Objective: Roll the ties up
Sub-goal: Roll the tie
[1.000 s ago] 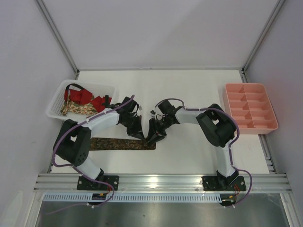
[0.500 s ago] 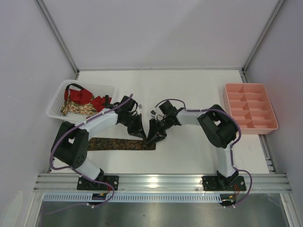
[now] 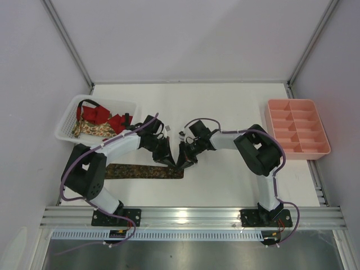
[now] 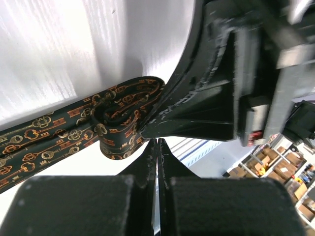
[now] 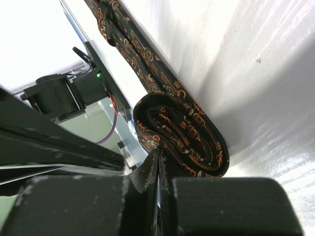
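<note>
Judging this key-patterned tie [image 4: 123,118] soft and springy, I press left fingers [image 4: 144,166] and right fingers [image 5: 146,173], both closed, at its coil's edge.

Left end effector [image 4: 157,145] and right end effector [image 5: 158,156] angle inward, nearly touching, each with fingers pressed together.

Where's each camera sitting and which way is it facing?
Top external: above, behind the bases, looking down on the white table; both arms show, meeting at the dark brown gold-patterned fabric tie.
Left wrist: on the left arm, looking past its shut left gripper at the tie's rolled end.
Right wrist: on the right arm, past its shut right gripper, facing that roll from the opposite side.
Shared: both wrist views show the roll.
</note>
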Motion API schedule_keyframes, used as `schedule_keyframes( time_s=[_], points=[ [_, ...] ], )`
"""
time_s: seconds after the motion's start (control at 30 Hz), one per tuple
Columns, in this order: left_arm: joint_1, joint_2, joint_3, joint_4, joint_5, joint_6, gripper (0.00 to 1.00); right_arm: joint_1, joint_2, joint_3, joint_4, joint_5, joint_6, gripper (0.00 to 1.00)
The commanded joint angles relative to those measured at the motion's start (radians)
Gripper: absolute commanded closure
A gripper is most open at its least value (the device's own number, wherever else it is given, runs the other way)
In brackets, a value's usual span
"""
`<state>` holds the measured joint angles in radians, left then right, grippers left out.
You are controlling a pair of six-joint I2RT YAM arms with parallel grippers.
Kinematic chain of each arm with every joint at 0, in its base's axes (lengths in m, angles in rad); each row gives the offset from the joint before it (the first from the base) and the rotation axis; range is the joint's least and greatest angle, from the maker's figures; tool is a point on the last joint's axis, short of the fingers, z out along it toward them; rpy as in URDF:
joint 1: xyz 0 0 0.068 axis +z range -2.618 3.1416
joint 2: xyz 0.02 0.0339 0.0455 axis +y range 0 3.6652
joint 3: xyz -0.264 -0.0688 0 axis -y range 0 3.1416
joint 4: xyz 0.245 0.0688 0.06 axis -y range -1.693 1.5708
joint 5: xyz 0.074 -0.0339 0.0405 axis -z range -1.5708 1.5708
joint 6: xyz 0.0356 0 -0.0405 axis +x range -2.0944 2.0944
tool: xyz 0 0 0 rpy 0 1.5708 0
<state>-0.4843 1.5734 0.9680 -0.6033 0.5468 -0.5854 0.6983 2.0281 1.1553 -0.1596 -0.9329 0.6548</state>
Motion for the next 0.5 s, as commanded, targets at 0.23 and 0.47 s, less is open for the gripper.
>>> schedule_keyframes(
  time_s=[0.23,0.47],
  points=[
    [0.000,0.068,-0.075,0.050,0.001,0.022,1.00,0.007,0.006,0.070,-0.081,0.012,-0.044,0.94],
    [0.027,0.089,-0.077,0.068,-0.013,0.039,1.00,0.007,-0.112,0.144,-0.299,0.267,-0.259,0.38]
  ],
)
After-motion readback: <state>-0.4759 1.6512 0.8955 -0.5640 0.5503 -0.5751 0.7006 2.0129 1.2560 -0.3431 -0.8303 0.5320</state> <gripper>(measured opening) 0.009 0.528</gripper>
